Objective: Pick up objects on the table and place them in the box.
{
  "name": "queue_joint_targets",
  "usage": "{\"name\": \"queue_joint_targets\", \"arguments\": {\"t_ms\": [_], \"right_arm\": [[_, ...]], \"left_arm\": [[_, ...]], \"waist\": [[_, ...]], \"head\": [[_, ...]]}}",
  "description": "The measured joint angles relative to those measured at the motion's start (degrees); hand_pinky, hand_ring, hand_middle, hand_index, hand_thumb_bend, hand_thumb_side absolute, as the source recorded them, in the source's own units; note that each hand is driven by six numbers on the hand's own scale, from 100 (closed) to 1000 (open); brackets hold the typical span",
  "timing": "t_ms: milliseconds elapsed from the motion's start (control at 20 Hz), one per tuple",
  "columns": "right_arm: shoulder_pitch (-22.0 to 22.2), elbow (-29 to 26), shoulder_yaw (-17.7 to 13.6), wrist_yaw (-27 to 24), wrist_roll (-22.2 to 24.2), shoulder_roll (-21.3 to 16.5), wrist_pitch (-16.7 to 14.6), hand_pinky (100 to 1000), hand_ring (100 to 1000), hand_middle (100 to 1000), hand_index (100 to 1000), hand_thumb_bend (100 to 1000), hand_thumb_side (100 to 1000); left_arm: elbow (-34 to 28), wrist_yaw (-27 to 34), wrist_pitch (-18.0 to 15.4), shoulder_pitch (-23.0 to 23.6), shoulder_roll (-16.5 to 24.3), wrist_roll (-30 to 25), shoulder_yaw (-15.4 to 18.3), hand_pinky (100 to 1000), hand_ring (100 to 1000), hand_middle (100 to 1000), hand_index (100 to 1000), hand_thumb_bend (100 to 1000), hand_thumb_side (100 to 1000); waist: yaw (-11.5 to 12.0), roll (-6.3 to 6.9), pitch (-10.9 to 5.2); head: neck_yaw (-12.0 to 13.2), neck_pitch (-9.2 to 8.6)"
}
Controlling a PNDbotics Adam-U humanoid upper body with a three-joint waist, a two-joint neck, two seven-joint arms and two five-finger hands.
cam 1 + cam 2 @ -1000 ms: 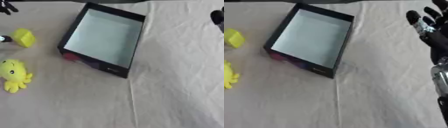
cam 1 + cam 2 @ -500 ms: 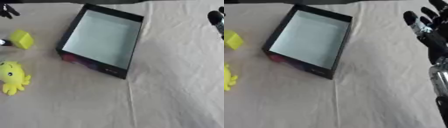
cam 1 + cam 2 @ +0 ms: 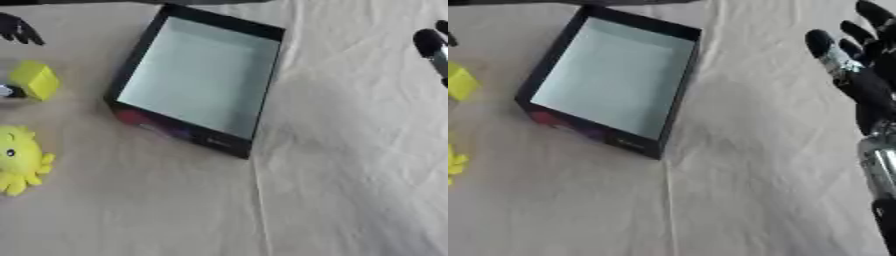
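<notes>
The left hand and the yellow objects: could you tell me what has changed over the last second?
The left hand has eased slightly down into view at the top left, nearer the yellow block, touching nothing. The box, still empty, the yellow plush octopus and the open right hand stayed put.

Both eye views look steeply down from the robot's head onto the cloth-covered table [image 3: 350, 190], close enough that the box [image 3: 197, 75] fills much of the upper middle. They share the box and the cloth around it, the right eye view set a little rightward, so it takes in the right hand [image 3: 859, 85] at its right edge. The left eye view shows more of the left side, where a yellow block [image 3: 35, 80] and what seems a yellow plush toy [image 3: 19, 157] lie.
</notes>
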Motion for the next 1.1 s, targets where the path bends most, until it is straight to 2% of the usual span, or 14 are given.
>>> {"name": "queue_joint_targets", "arguments": {"t_ms": [250, 450, 1100], "right_arm": [[-0.3, 0.3, 0.3, 0.0, 0.2, 0.5, 0.1, 937, 911, 943, 846, 689, 281], [-0.3, 0.4, 0.3, 0.0, 0.2, 0.5, 0.0, 937, 910, 943, 846, 689, 278], [-0.3, 0.6, 0.6, 0.3, 0.2, 1.1, 0.2, 937, 909, 942, 844, 689, 273]], "left_arm": [[1.2, -5.8, -4.2, -1.1, -1.4, 4.2, 0.2, 806, 794, 803, 829, 565, 100], [3.3, -9.0, -6.1, -1.7, -2.4, 6.1, 0.4, 803, 790, 793, 817, 534, 100], [7.8, -14.0, -7.5, -3.4, -3.1, 7.5, 3.6, 798, 777, 791, 809, 513, 100]], "waist": [[-0.4, 0.03, 0.74], [-0.7, 0.03, 0.96], [-1.0, 0.03, 2.08]], "head": [[0.4, -0.28], [0.8, -0.5], [1.2, -1.22]]}}
